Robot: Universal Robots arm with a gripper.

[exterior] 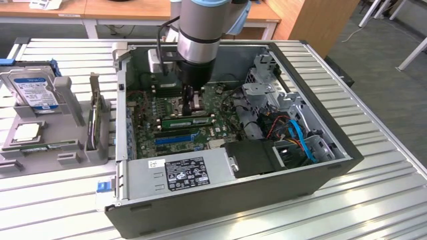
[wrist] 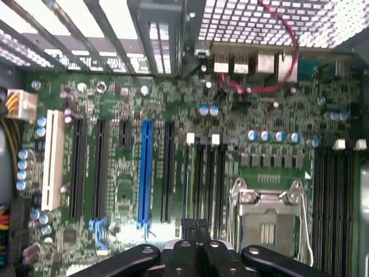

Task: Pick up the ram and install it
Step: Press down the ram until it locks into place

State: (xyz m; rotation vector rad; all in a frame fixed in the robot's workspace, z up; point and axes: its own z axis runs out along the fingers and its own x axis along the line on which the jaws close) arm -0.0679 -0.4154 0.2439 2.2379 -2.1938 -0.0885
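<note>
The ram [exterior: 189,121] is a thin green stick standing on edge along a memory slot of the motherboard [exterior: 150,107] inside the open computer case [exterior: 320,120]. My gripper [exterior: 195,107] hangs straight down just over the middle of the ram. I cannot tell whether it touches the stick. In the wrist view my gripper [wrist: 195,224] is shut, its black fingertips pressed together with nothing between them. They sit over one end of the black memory slots [wrist: 204,173].
A grey tray [exterior: 67,150] at the exterior view's left holds a hard drive [exterior: 32,87], a processor chip [exterior: 27,131] and upright cards. The power supply [exterior: 180,172], a drive cage [exterior: 263,92] and blue cables [exterior: 300,137] crowd the case. The processor socket [wrist: 265,222] lies beside the slots.
</note>
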